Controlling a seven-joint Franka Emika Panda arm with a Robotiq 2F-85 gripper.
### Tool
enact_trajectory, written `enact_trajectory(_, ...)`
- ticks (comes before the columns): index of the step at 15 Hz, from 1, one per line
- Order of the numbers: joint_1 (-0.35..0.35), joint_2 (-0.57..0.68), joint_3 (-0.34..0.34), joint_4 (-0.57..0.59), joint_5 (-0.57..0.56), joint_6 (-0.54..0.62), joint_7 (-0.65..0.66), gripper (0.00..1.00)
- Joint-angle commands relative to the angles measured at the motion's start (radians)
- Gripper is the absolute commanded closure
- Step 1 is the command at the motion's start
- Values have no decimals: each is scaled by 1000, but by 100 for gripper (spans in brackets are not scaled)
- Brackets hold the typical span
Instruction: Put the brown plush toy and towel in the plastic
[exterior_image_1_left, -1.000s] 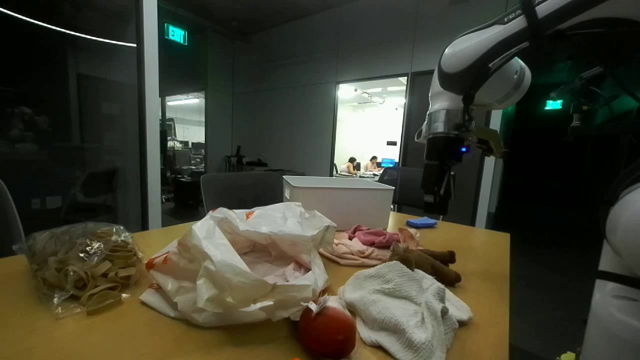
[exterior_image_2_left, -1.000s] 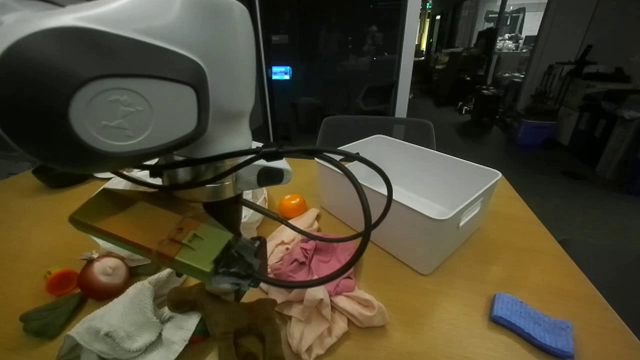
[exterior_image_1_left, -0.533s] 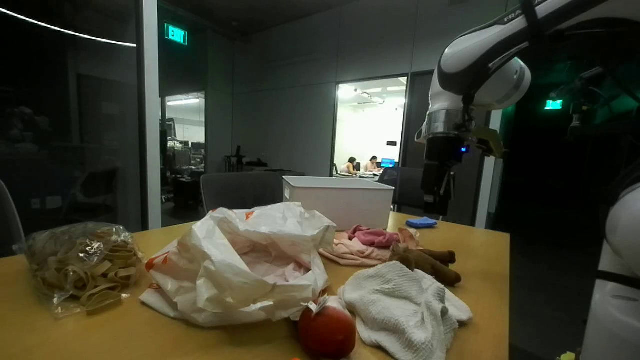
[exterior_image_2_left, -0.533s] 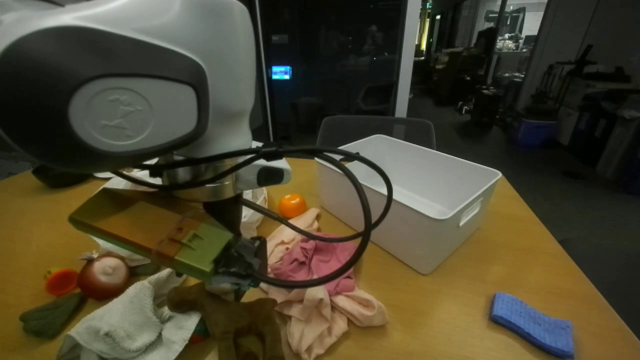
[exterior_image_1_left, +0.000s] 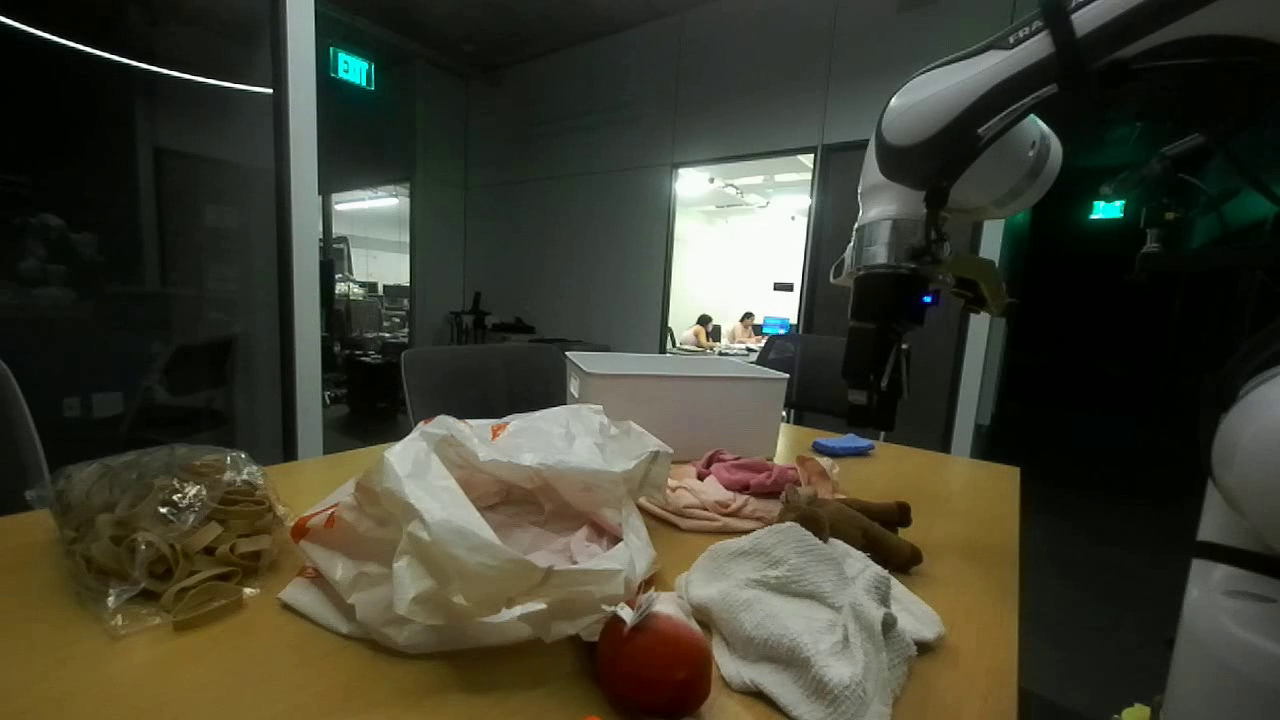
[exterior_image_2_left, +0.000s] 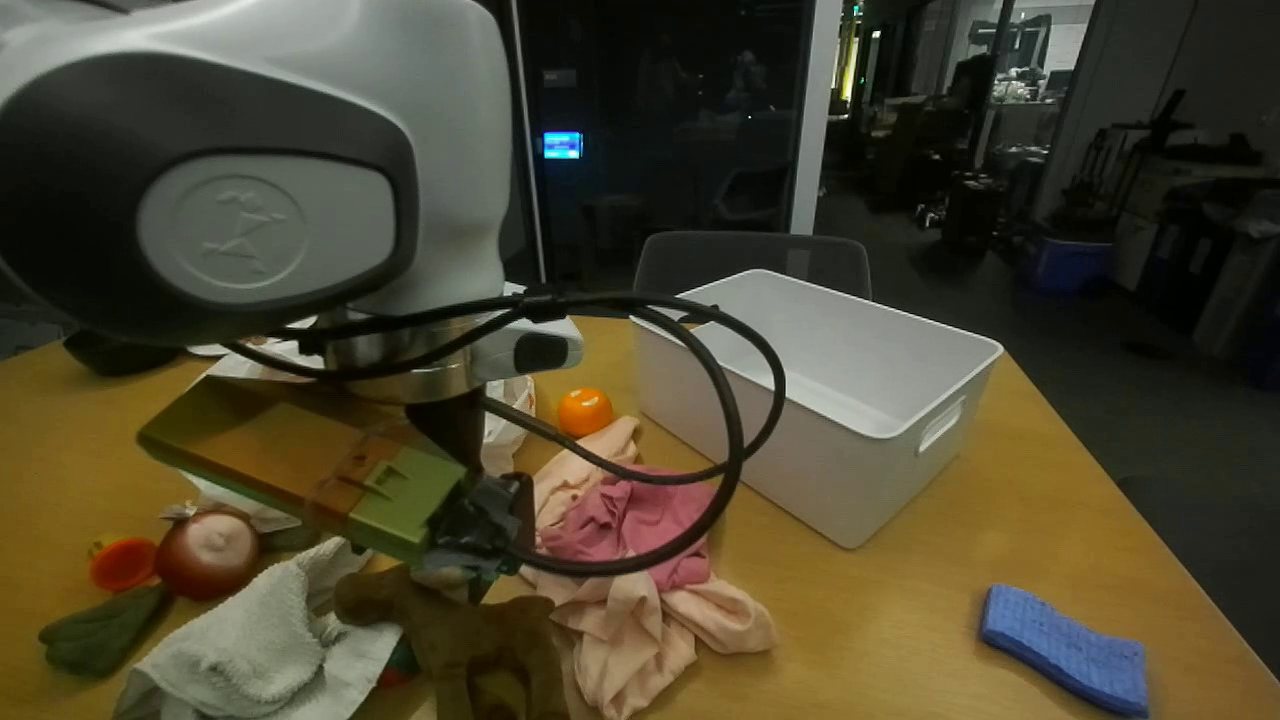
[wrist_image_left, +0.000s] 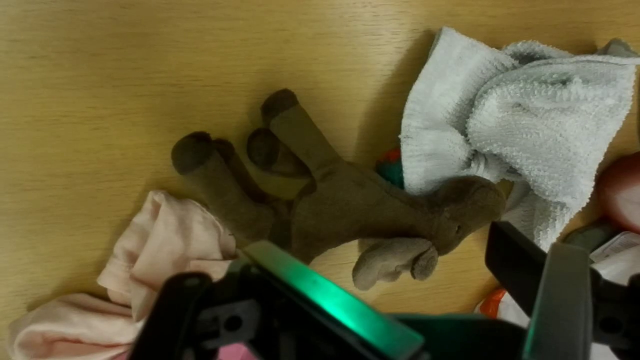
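The brown plush toy (wrist_image_left: 360, 210) lies on its side on the table, its head touching the white towel. It also shows in both exterior views (exterior_image_1_left: 860, 530) (exterior_image_2_left: 490, 640). The white towel (wrist_image_left: 540, 115) lies crumpled beside it, also in both exterior views (exterior_image_1_left: 800, 620) (exterior_image_2_left: 260, 640). A white plastic bag (exterior_image_1_left: 500, 540) stands crumpled with its mouth open. A white plastic bin (exterior_image_1_left: 690, 400) stands at the back and looks empty inside in an exterior view (exterior_image_2_left: 820, 390). My gripper (wrist_image_left: 377, 240) is open and empty above the toy. In an exterior view the gripper (exterior_image_1_left: 875, 400) hangs well above the table.
Pink cloths (exterior_image_2_left: 630, 530) lie between the toy and the bin. An orange fruit (exterior_image_2_left: 585, 412) sits near the bin. A red round thing (exterior_image_1_left: 655, 660) sits between bag and towel. A blue sponge (exterior_image_2_left: 1065, 650) and a clear bag of tan rings (exterior_image_1_left: 170, 540) lie farther off.
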Motion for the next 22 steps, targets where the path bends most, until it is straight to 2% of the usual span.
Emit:
enact_trajectory(1,-12,2,11,1,8,-1,-6,0)
enact_trajectory(4,-11,-3,15,-8,4,-2,-8,0)
enact_trajectory(8,34,-92,74,-133,32,69,-4,0)
enact_trajectory(9,53,-35,96,-75,22,103,4,0)
enact_trajectory(11,57,2,127,-85,-3,181,28,0)
enact_trajectory(14,70,22,160,-84,-11,234,33,0)
enact_trajectory(16,40,64,179,-84,-43,235,80,0)
enact_trajectory(20,18,96,165,-87,-16,131,150,0)
enact_trajectory(22,6,127,155,-89,-16,146,164,0)
